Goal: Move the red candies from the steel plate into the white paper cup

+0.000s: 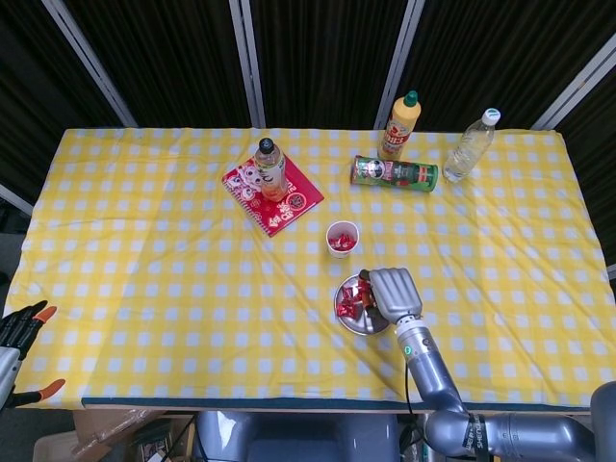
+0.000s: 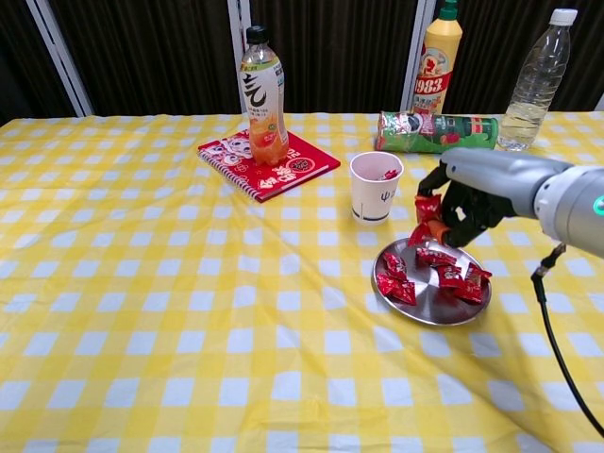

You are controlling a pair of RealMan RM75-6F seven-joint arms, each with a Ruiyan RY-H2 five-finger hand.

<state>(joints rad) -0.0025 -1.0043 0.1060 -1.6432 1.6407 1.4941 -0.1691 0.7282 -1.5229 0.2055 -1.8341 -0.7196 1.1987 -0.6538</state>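
The steel plate [image 2: 429,310] lies near the table's front, right of centre, with several red candies [image 2: 442,274] on it. Just behind it to the left stands the white paper cup [image 2: 376,187], and a red candy shows inside it [image 1: 339,243]. My right hand [image 2: 464,203] hovers over the plate's far edge and pinches one red candy [image 2: 427,207] in its fingers, a little right of the cup. From above, this hand [image 1: 393,292] covers the right part of the plate [image 1: 352,321]. My left hand [image 1: 19,332] hangs off the table's front left corner, fingers apart, holding nothing.
An orange drink bottle [image 2: 262,99] stands on a red notebook [image 2: 283,165] behind and left of the cup. A green can [image 2: 436,131] lies on its side at the back, with a yellow bottle [image 2: 439,61] and a clear water bottle [image 2: 538,80] beside it.
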